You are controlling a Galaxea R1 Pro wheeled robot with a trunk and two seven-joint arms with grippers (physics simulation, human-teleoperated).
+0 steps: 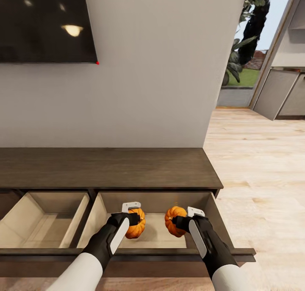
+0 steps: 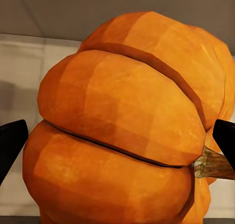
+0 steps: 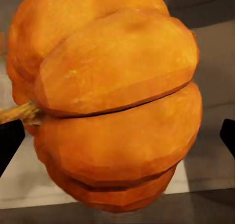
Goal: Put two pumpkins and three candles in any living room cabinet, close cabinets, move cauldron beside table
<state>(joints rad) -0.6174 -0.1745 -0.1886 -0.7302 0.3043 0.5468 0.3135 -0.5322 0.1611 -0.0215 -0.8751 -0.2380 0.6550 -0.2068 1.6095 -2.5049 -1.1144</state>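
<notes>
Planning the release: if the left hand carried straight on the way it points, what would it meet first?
The left hand already grips a pumpkin over the open drawer. Beyond it lies the drawer's pale interior, probably floor or back wall; depth is unclear.

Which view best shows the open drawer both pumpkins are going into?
Head view: the open drawer shows whole, pale inside, with both pumpkins over it. Each wrist view shows mostly its pumpkin, with slivers of pale drawer behind.

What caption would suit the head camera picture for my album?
Two end effectors, the left holding a round orange ribbed pumpkin, the right with its fingers open around another, over the open drawer of a dark brown wooden cabinet.
</notes>
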